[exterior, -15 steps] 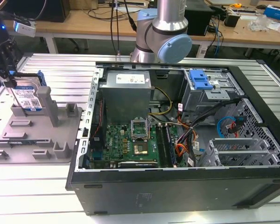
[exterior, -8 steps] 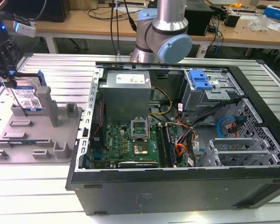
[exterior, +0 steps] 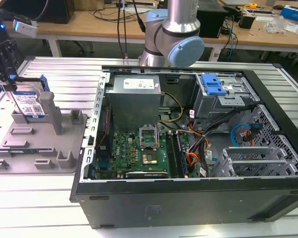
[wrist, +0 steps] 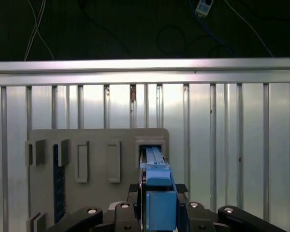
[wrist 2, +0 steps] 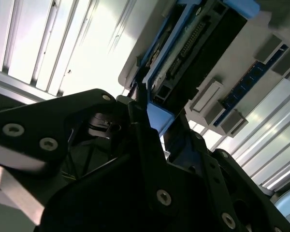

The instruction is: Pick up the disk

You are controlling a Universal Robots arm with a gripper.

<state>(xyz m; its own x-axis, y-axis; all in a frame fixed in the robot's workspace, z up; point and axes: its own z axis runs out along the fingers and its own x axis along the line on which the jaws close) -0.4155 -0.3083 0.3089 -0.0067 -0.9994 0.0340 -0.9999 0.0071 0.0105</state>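
The disk [exterior: 31, 105] stands on edge in a slot of the grey fixture plate [exterior: 44, 146] at the exterior view's left, its white-and-blue label facing out. My gripper [exterior: 11, 85] reaches down onto its upper corner from above. In the first wrist view the disk [wrist: 154, 162] appears edge-on, its blue rail running down between my black fingers [wrist: 135, 203], which press against both sides; my gripper [wrist: 158, 195] is shut on it. The second wrist view looks along the disk [wrist 2: 193, 53], where a finger [wrist 2: 140, 125] touches the blue rail.
An open computer case [exterior: 268, 193] with motherboard, cables and a blue drive-bay bracket [exterior: 212, 84] lies at the exterior view's right, close beside the plate. The arm's base [exterior: 174, 34] rises behind it. Upright posts [exterior: 57, 114] stand next to the disk. The ribbed metal table [wrist: 232, 135] surrounds the plate.
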